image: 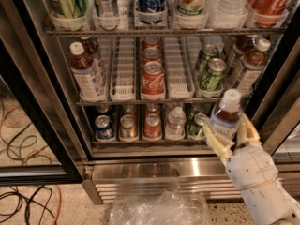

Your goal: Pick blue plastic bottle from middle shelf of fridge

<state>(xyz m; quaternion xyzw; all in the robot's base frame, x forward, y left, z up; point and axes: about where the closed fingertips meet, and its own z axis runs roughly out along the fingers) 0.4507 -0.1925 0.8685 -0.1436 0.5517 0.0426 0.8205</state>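
You have most of the pick done, by the look of it. The clear plastic bottle with the white cap, brown drink and pale blue label (226, 118) sits at 4 o'clock, upright, in front of the lowest tier rather than on the wire middle shelf with its white slotted lane trays (123, 74). Your white hand (230, 136) is clamped on it from below, one yellowish finger on each side of the body. What I judge is left: draw it clear of the dark door frame at 3 o'clock.

The glass-door fridge with its stainless steel base (154, 170) is open. On the middle shelf a red cola can (153, 78) stands near centre, with empty lanes beside it. The speckled floor has tangled cables (28, 205) at 8 o'clock and crumpled clear plastic wrap (159, 210) at 6 o'clock.
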